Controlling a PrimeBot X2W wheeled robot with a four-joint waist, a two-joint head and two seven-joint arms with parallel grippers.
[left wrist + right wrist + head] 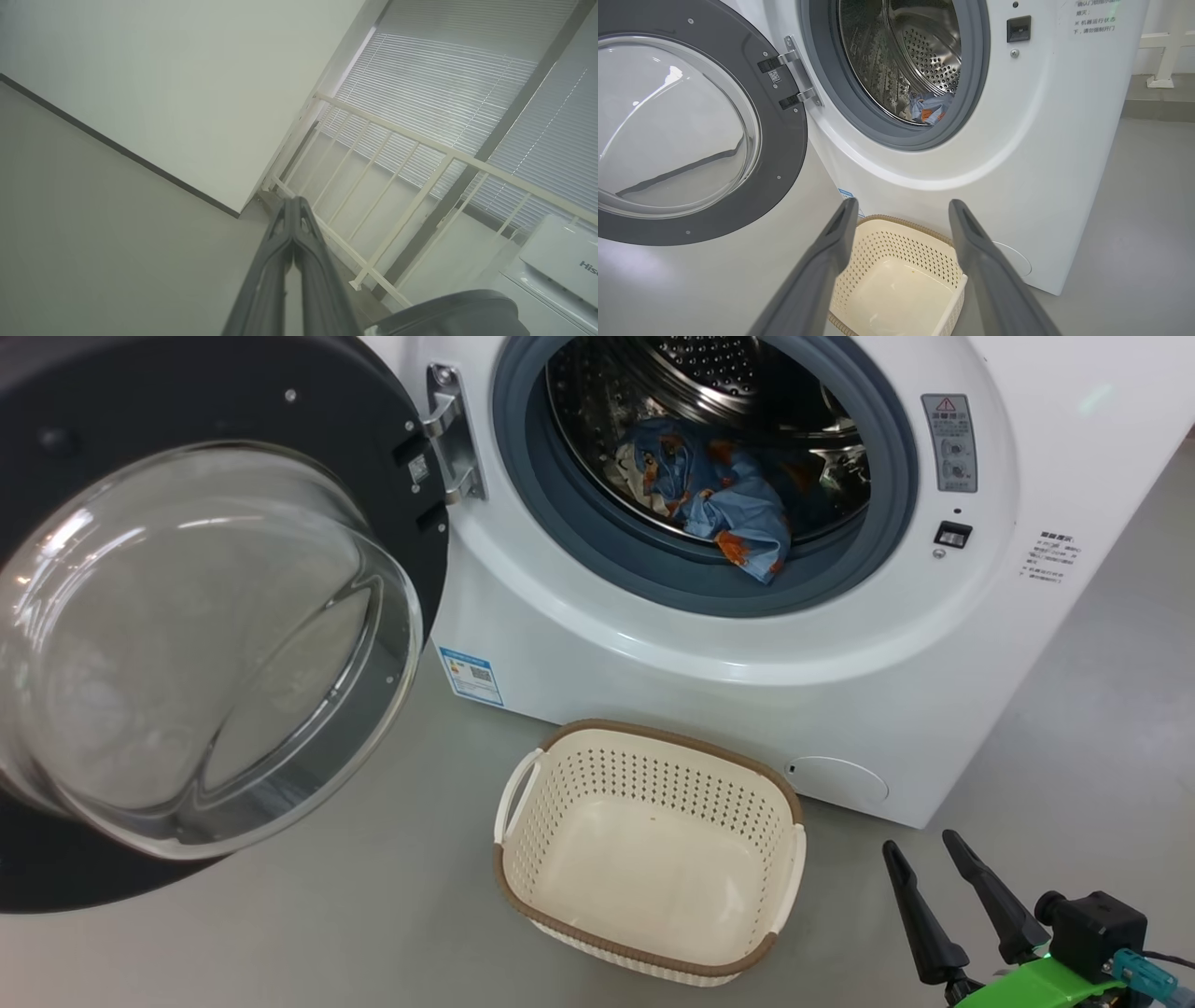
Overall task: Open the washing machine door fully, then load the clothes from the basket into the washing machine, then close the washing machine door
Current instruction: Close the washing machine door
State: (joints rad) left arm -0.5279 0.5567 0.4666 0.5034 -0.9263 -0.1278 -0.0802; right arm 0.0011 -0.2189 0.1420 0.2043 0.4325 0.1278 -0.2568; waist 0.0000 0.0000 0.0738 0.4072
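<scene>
So the washing machine (653, 644) is a big white box that's obviously staying put. The only part you actually work is the washing machine door (205, 616), which is swung wide open on the left, hanging off its metal hinge (453, 434).

My read is that the door is rigid and fairly heavy, but it should swing easily. The bulging glass centre looks slick and rounded, so there's nothing there to pinch. I'd push on the black rim, out at the edge farthest from the hinge, where you get the most leverage.

The basket (597, 784) sits on the floor right in front of the machine, and it's empty. It's light plastic, so a bump would probably send it sliding.

The clothes (719, 495) are already in the drum, a soft, floppy blue bundle with orange prints. One corner droops over the grey gasket (560, 541). I reckon that flap could get caught in the seal, so it may need a nudge further in before closing. Grab a bunched fold, not a flat bit.

The right pincer (922, 843) hovers low on the right, beside the basket, fingers spread wide with nothing in them. The left pincer (293, 205) has its fingers pressed together on nothing, pointing off toward a wall and a railing (420, 140).
</scene>
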